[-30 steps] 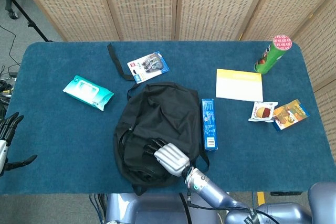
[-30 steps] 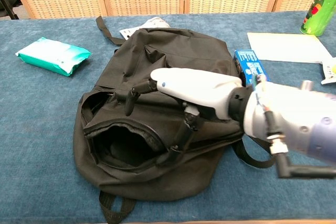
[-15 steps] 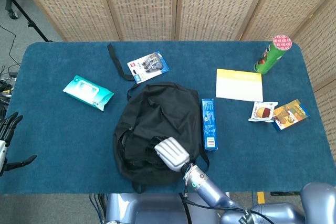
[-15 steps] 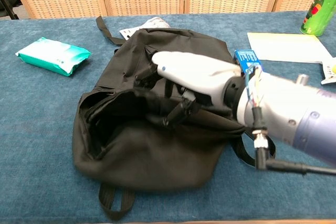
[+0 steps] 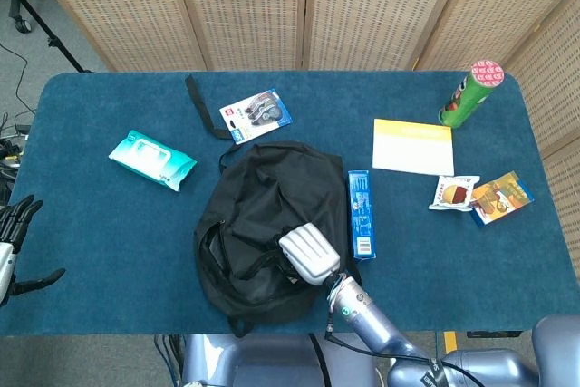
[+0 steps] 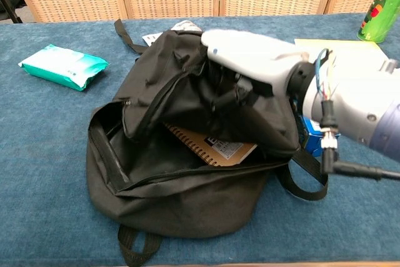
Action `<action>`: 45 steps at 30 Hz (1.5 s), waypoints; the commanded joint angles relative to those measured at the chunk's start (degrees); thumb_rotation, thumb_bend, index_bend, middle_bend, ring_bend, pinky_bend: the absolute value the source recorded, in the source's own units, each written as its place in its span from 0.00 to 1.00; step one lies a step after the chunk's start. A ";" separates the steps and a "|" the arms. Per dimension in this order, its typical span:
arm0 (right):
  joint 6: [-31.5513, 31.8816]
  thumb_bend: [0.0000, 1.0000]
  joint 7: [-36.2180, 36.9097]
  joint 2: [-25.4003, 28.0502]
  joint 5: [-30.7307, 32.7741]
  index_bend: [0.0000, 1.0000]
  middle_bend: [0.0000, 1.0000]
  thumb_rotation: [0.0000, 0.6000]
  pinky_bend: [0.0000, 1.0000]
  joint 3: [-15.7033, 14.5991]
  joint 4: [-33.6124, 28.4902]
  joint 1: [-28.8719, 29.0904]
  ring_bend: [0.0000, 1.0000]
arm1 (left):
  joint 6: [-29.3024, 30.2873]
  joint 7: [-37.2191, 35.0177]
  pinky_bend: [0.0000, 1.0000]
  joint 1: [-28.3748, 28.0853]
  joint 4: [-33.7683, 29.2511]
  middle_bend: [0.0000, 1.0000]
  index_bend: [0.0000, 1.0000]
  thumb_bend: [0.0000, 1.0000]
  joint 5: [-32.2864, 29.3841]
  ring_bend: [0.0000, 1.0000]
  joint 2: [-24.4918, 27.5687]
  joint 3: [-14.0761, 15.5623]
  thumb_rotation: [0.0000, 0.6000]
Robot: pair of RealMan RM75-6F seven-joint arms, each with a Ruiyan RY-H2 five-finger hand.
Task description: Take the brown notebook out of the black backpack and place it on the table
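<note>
We see the black backpack [image 5: 272,224] lying near the front edge of the blue surface [image 5: 109,242], with its opening turned toward the robot. The right hand [image 6: 250,60] grips the upper flap of the backpack; its fingers [image 6: 228,95] are curled into the black cloth and hold the flap lifted. In the head view the same right hand [image 5: 310,256] sits on the near right part of the bag.

Under the lifted flap, in the chest view, the brown notebook [image 6: 212,148] shows inside the backpack. It has a spiral binding along its left edge, and it lies flat in the open compartment, partly covered by the flap. In the head view we cannot see the notebook.

The left hand [image 5: 11,246] is at the far left edge of the head view, well apart from the backpack. Its fingers are spread and hold nothing.

A blue box [image 5: 361,215] lies just beside the right side of the backpack. A teal packet of wipes [image 5: 152,159] lies to the left, and a small blister card [image 5: 257,115] lies behind the bag, near a loose black strap [image 5: 201,104]. To the right we see a yellow and white pad [image 5: 413,146], a green can with a red lid [image 5: 471,92], and two snack packets [image 5: 480,195].
</note>
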 commanded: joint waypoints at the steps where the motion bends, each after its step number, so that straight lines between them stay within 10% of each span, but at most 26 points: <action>1: 1.99 0.83 1.27 -0.53 -2.82 0.67 0.65 1.00 0.59 0.54 2.24 -0.04 0.53 | -0.34 0.53 0.00 -0.20 0.02 0.00 0.00 0.00 0.37 0.00 -0.21 0.22 1.00; 28: -1.07 0.83 -0.40 -2.39 10.50 0.68 0.66 1.00 0.59 12.42 13.00 8.65 0.54 | -0.90 -0.29 0.10 -12.68 9.39 0.00 0.17 0.06 22.16 0.00 -12.91 3.62 1.00; 45: 0.52 0.83 -2.25 -3.62 17.58 0.68 0.66 1.00 0.59 12.99 12.82 10.85 0.54 | -1.65 -2.67 0.19 -19.61 10.27 0.02 0.29 0.25 28.04 0.09 -19.53 5.18 1.00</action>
